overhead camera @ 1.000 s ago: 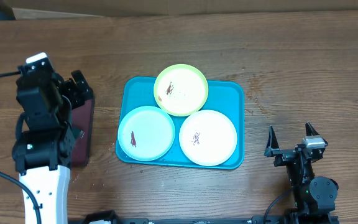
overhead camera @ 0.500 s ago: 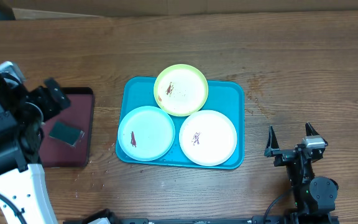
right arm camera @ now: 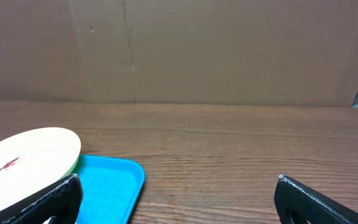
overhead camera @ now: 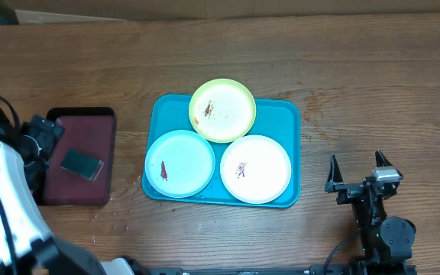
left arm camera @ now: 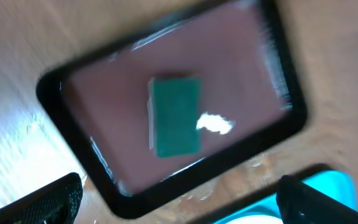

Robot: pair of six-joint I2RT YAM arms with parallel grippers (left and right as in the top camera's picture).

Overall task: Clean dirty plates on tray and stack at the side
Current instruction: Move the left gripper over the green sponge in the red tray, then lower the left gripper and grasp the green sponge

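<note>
The turquoise tray (overhead camera: 281, 114) lies mid-table with three plates on it. The lime-green plate (overhead camera: 222, 109) sits at the back and overlaps the rim. The pale blue plate (overhead camera: 179, 163) is front left and the white plate (overhead camera: 255, 169) front right. Each carries a small reddish-brown smear. My left gripper (overhead camera: 46, 134) hangs open at the table's far left, beside the maroon tray, holding nothing. In the left wrist view the left gripper (left arm camera: 179, 193) frames that tray's near rim. My right gripper (overhead camera: 355, 169) stands open and empty right of the turquoise tray. In the right wrist view the right gripper (right arm camera: 178, 186) faces bare wood and the cardboard wall.
A black-rimmed maroon tray (overhead camera: 98, 126) sits left of the turquoise tray, with a green sponge (overhead camera: 81, 163) on it. The left wrist view shows the sponge (left arm camera: 174, 116) blurred. Water drops spot the wood by its near rim. A cardboard wall (right arm camera: 229, 50) closes the back.
My left arm has moved down and toward the near side, leaving more of the maroon tray and the green sponge in view. The right arm and the plates have not moved.
</note>
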